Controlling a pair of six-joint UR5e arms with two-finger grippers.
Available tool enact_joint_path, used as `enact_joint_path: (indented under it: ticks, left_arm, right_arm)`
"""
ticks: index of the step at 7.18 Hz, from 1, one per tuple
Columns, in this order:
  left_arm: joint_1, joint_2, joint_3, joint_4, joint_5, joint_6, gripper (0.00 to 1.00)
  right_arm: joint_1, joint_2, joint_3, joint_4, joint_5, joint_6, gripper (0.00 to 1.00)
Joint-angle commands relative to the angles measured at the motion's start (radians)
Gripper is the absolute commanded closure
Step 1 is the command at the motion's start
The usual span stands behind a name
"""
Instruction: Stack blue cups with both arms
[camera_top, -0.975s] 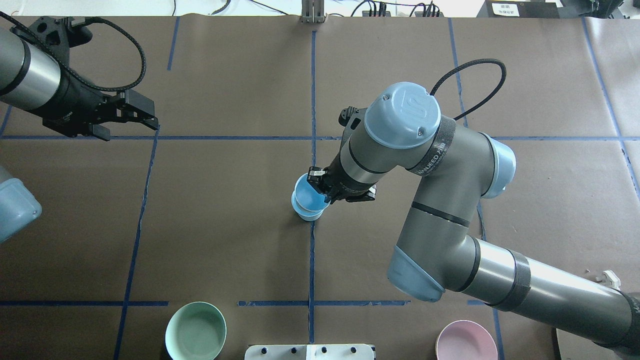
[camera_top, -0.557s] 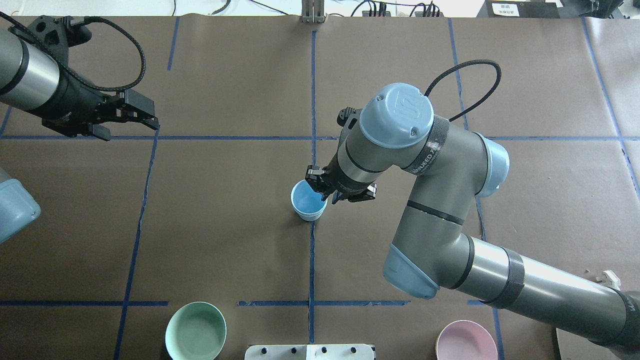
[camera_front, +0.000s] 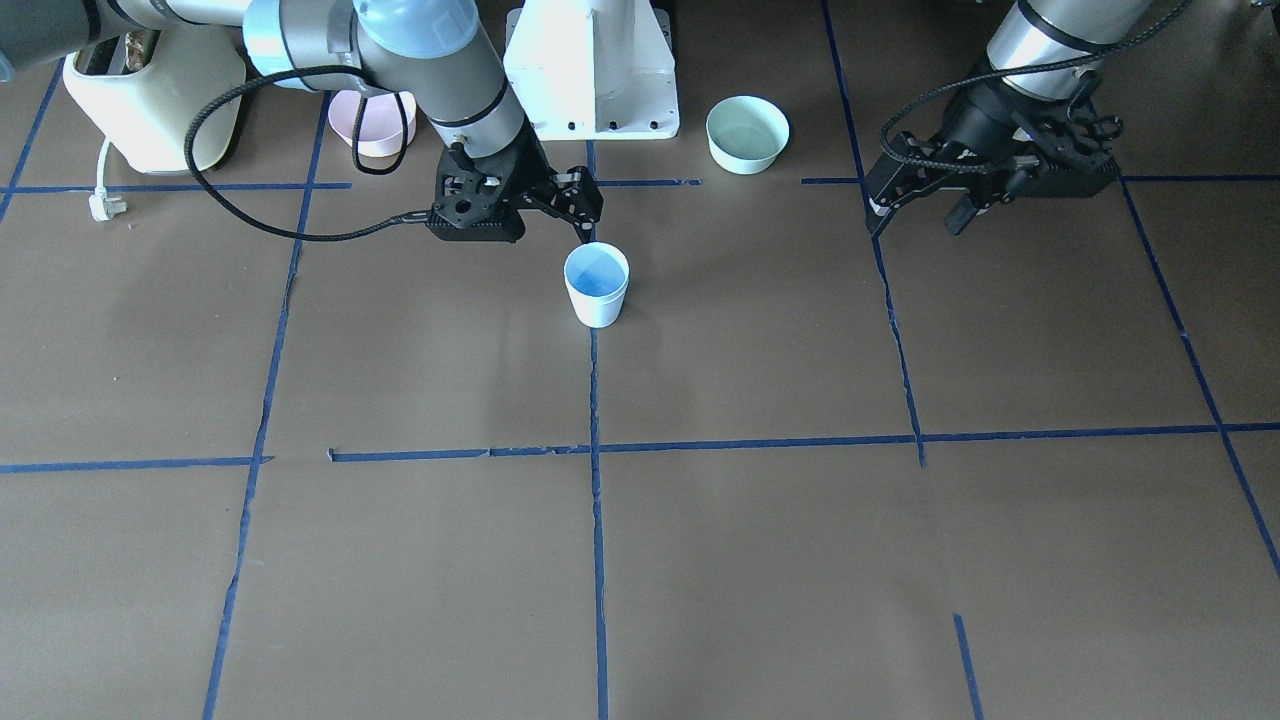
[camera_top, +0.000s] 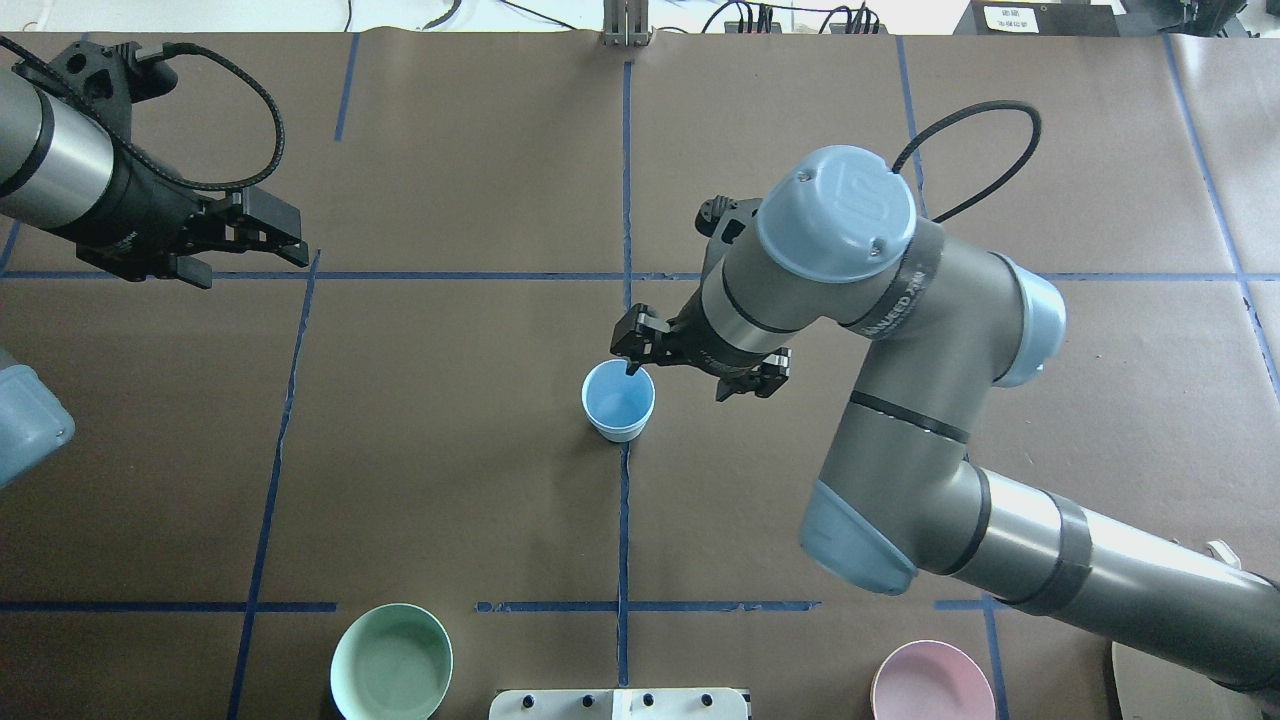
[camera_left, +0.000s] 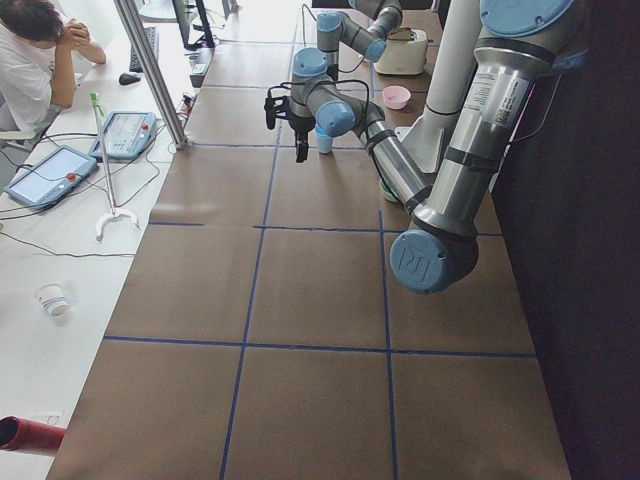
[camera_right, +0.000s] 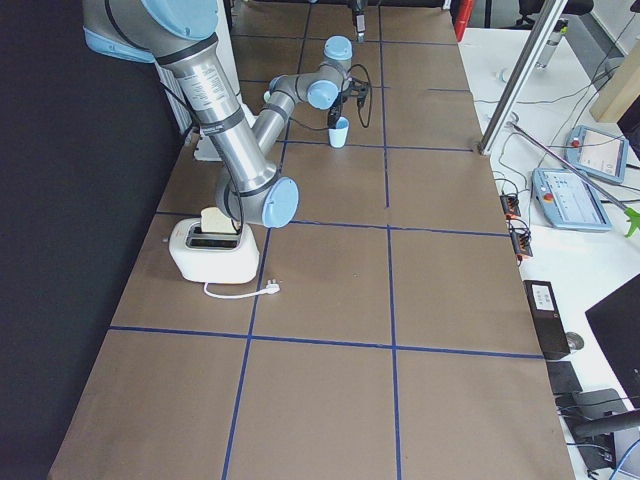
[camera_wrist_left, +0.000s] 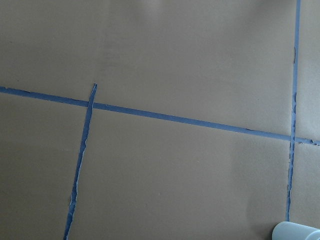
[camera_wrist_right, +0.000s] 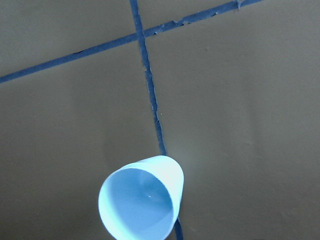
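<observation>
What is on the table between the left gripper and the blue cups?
Only bare table cover with blue tape lines, from the left gripper to the blue cups; the overhead view shows it.

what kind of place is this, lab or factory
Probably a robotics lab: a robot arm over a paper-covered table gridded with blue tape, plus a seated person near a control pendant.

Blue cups (camera_top: 618, 402): one sits nested in the other. Left wrist view: rim sliver only, cut by bottom edge. Right wrist view: lower rim clipped. Pink bowl (camera_front: 372, 125): partly behind right arm (camera_front: 440, 70). Mint-green bowl (camera_top: 391, 663): clipped by bottom edge.
</observation>
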Motion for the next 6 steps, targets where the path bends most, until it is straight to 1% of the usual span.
enact_joint_path:
  ticks: [1,2,3,4,5,6]
  left_arm:
    - [-0.006,0.105,-0.006,-0.004,0.002,0.188,0.00]
    - [-0.026,0.164,-0.007,-0.005,0.000,0.306,0.00]
    - [-0.071,0.213,0.000,-0.006,0.000,0.435,0.00]
    - [-0.149,0.259,0.006,-0.001,-0.007,0.583,0.00]
    - [-0.221,0.282,0.028,0.007,-0.009,0.712,0.00]
    - [-0.295,0.290,0.072,0.011,-0.023,0.832,0.00]
  right_arm:
    - [0.093,-0.187,0.126,0.001,0.006,-0.088,0.00]
    - [0.156,-0.263,0.137,0.001,0.007,-0.226,0.00]
    - [0.231,-0.345,0.137,0.001,0.018,-0.335,0.00]
    - [0.335,-0.420,0.133,0.000,0.073,-0.517,0.00]
    - [0.441,-0.493,0.124,-0.003,0.123,-0.726,0.00]
    - [0.530,-0.537,0.090,-0.005,0.165,-0.883,0.00]
